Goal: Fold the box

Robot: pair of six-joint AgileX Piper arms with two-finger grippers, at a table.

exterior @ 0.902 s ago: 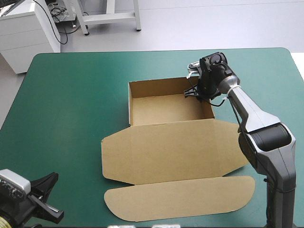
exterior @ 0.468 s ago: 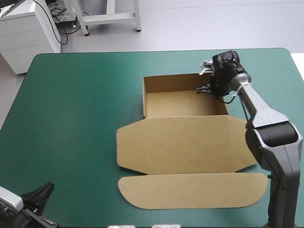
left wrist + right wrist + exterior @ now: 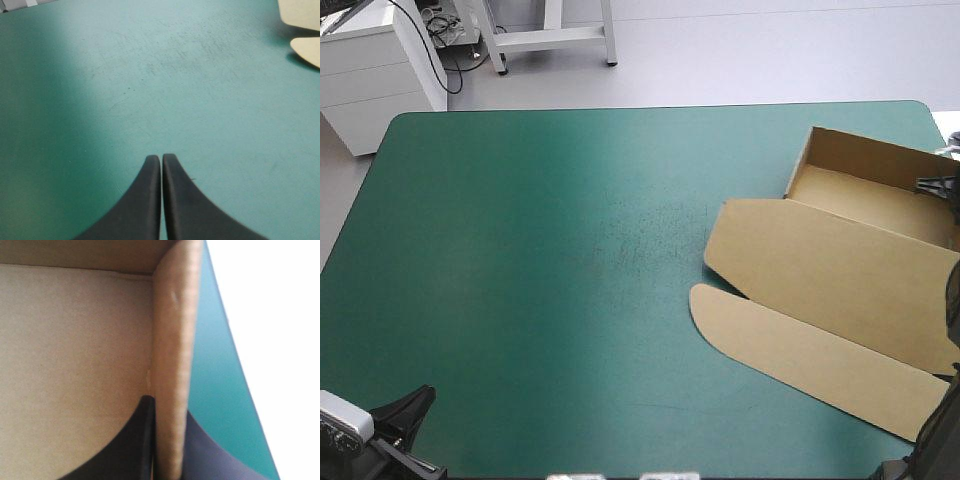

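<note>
Surface: table w/ teal-green cover (image 3: 520, 280), rounded far corners; faint dark scuffs (image 3: 640, 235) near mid-table, showing again ahead of the L gripper in its wrist view. Task item: box (image 3: 840, 270), brown board, lay at the table's right end, askew to the table's edges and running off the high view at the right. Its tray (image 3: 865, 185) stood w/ walls up, nearest the far-right corner. The lid (image 3: 820, 255) lay flat on the cover, joined to the tray's near side. A rounded flap (image 3: 800, 350) lay flat past the lid, toward the near edge. L gripper (image 3: 161, 158): sat at the near-left corner over the cover, well apart from the box, jaws pressed together; pale corners of lid & flap showed far ahead, off to one side. R gripper (image 3: 167, 407): at the tray's right side, mostly outside the high view, jaws pinching a tray wall (image 3: 172, 340), one finger (image 3: 142, 440) inside the tray against the wall, the other outside over the cover. Wall was upright & met the next wall at a corner ahead of the gripper. A strip of cover ran beside it, then the table's edge, then white glare only. Room past the far edge: grey floor (image 3: 770, 50); white cabinet (image 3: 380, 75) w/ drawer fronts off the far-left corner; white frame (image 3: 555, 35) on legs; black cables (image 3: 442, 30) between the two.
</note>
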